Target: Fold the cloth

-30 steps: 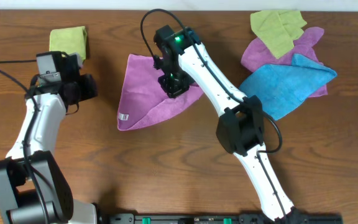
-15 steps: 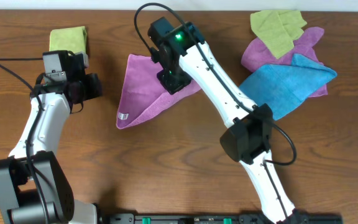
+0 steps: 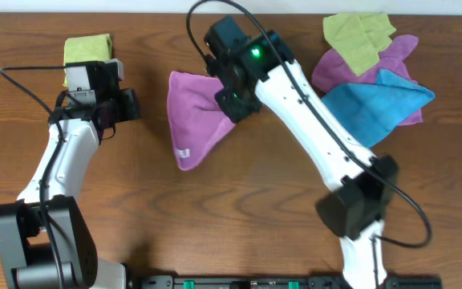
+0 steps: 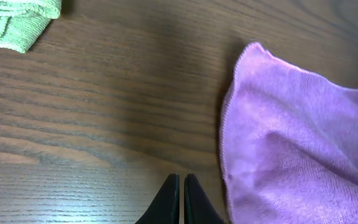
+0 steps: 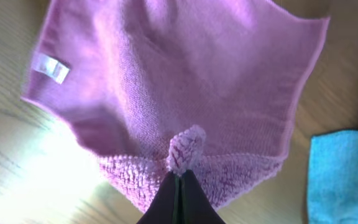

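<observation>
Purple-magenta microfibre is pinched in a small tuft between the closed right fingers (image 5: pixel 183 191), which grip the cloth (image 3: pixel 195 112) at its fluffy hem. From that grip the cloth spreads over the worktop (image 3: pixel 215 225) near the middle of the far edge, with its white tag (image 5: pixel 50 67) at the corner nearest the front edge. The left fingers (image 4: pixel 176 193), pressed together and holding nothing, hover just beside the cloth's left hem. A folded green cloth (image 3: pixel 87 50) lies near the far left corner. A blue cloth (image 3: pixel 379 104) overlaps a second purple cloth (image 3: pixel 339 68) near the far right corner.
</observation>
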Controlling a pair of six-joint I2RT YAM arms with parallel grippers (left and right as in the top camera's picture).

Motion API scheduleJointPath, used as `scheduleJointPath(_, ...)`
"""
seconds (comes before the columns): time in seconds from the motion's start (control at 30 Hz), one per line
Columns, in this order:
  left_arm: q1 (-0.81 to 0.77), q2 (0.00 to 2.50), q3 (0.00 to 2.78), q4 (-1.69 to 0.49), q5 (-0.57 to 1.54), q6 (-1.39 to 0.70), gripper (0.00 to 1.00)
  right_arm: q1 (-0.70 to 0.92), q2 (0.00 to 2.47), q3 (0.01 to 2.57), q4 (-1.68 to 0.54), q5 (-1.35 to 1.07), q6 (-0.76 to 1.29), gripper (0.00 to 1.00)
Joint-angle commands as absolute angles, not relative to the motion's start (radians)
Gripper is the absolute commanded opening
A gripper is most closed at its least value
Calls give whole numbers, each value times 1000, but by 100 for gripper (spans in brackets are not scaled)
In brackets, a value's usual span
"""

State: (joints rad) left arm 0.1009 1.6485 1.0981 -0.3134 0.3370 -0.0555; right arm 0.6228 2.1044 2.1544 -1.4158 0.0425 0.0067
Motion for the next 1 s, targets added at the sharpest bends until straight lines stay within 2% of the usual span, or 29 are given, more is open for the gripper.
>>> scheduleJointPath(0.0,101,1668,1095,-313,333,-74,6,614,1979,1960,-1349,51,-3,2)
scheduleJointPath(0.13,87,1676,1095,-312,345,-95,6,617,1888,1726,-1237,17,-4,2)
scheduleJointPath(0.27,24,1681,1095,-286,375,-98,6,615,1869,1654,-1215,-7,-7,2)
scheduleJointPath(0.3,-7,1681,1095,-261,375,-101,5,616,1870,1639,-1212,-15,-9,5)
scheduleJointPath(0.37,-53,1682,1095,-218,375,-117,6,616,1870,1606,-1205,-16,-8,73)
scheduleJointPath(0.47,-94,1684,1095,-176,374,-136,6,611,1870,1597,-1203,-16,-8,89)
scheduleJointPath(0.53,-107,1691,1095,-170,377,-139,6,602,1870,1597,-1197,-17,-8,92)
scheduleJointPath(0.67,-120,1751,1095,-164,447,-145,6,574,1870,1597,-1166,-16,-8,87)
scheduleJointPath(0.8,-124,1810,1095,-129,489,-177,6,525,1870,1597,-1130,-32,-8,68)
scheduleJointPath(0.87,-125,1819,1095,-114,533,-177,6,496,1870,1596,-1103,-59,-8,52)
scheduleJointPath(0.97,-125,1820,1095,-115,577,-177,6,459,1870,1582,-1055,-88,-8,1)
